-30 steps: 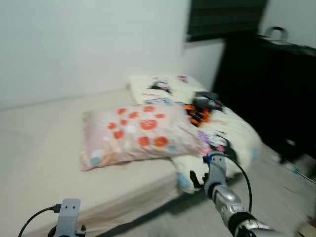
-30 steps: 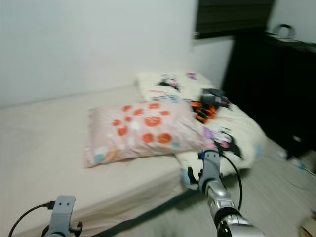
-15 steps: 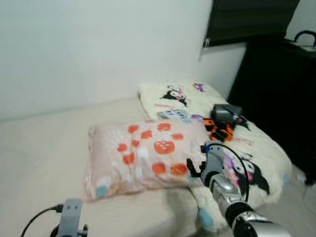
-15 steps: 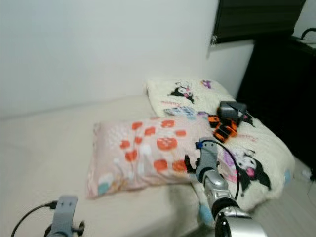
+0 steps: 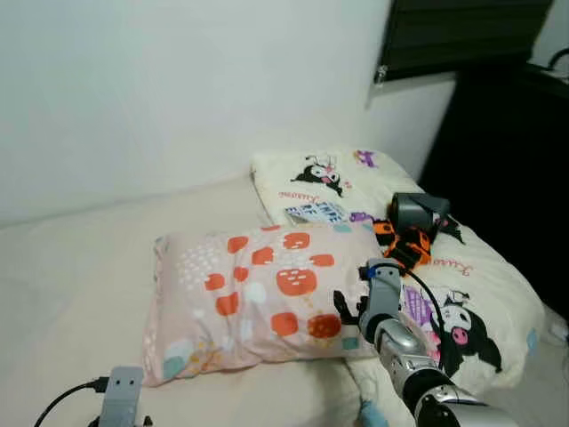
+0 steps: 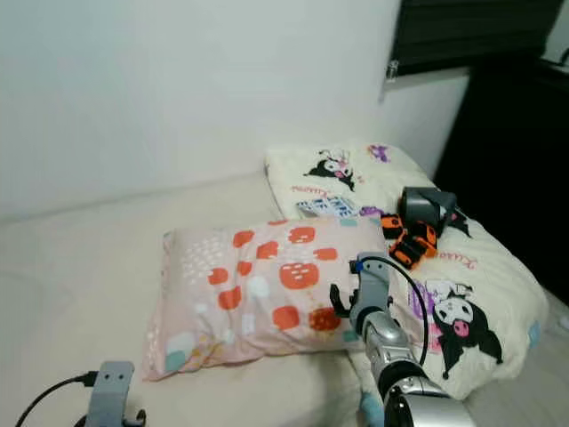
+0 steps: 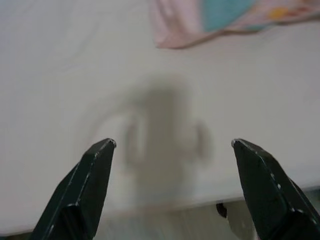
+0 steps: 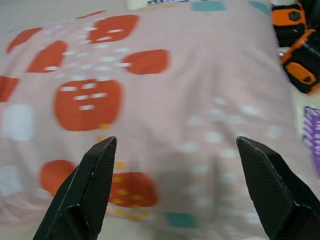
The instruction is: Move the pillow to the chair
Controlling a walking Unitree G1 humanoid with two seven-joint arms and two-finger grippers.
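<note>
Pillow point(image 5: 258, 301), pink with red patches, lies flat on bed point(image 5: 71, 267), touching cartoon-print blanket point(image 5: 462, 276). Right gripper point(image 8: 172, 192) hovers over pillow's near edge, fingers spread wide. Left gripper point(image 7: 170, 187) low over bare sheet, fingers also apart.

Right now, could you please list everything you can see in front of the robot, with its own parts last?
pillow: one, pink with red patches, lying on the bed near its front edge.
bed: one, cream, along the white wall.
blanket: one, cream with cartoon prints, at the bed's right end.
gadgets: a grey and an orange-black one, on the blanket.
right gripper: open, over the pillow's right part.
left gripper: open, above the bed's front edge.
</note>
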